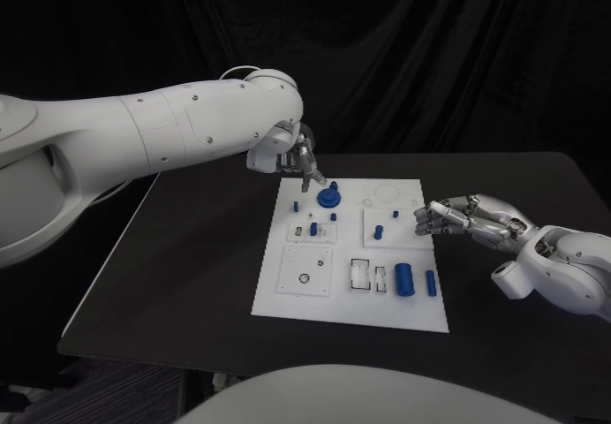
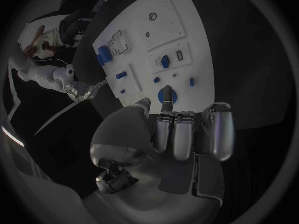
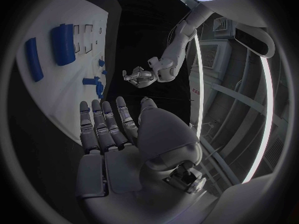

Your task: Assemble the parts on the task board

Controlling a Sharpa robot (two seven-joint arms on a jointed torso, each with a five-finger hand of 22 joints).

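Head view shows the white task board (image 1: 350, 300) lying in the middle of the black table (image 1: 191, 265), with the left hand (image 1: 296, 159) poised above its far edge. That hand hangs over a round blue knob part (image 1: 330, 196) which stands near the far end of the board, and a fingertip reaches down just beside it. From the left wrist view the fingers (image 2: 187, 132) are curled in side by side above the knob (image 2: 166, 93); whether any of them touches it cannot be told, since the tips hide the contact, and nothing appears to be held. The posture suggests the hand is lining up to seat or turn this part.

The right hand (image 1: 458, 216) waits just off the board's right edge, its fingers bent loosely inward toward the board and holding nothing. In the right wrist view its fingers (image 3: 102, 122) lie straight and close together, palm empty. It is probably parked there so it stays out of the left arm's path while remaining near the loose pieces.

Those pieces rest on the near half of the board: a thick blue cylinder (image 1: 403, 278) and a slimmer blue bar (image 1: 432, 283) beside it, close to empty slots (image 1: 363, 276). Small blue pegs (image 1: 378, 232) stand upright in the middle section, apparently already placed.
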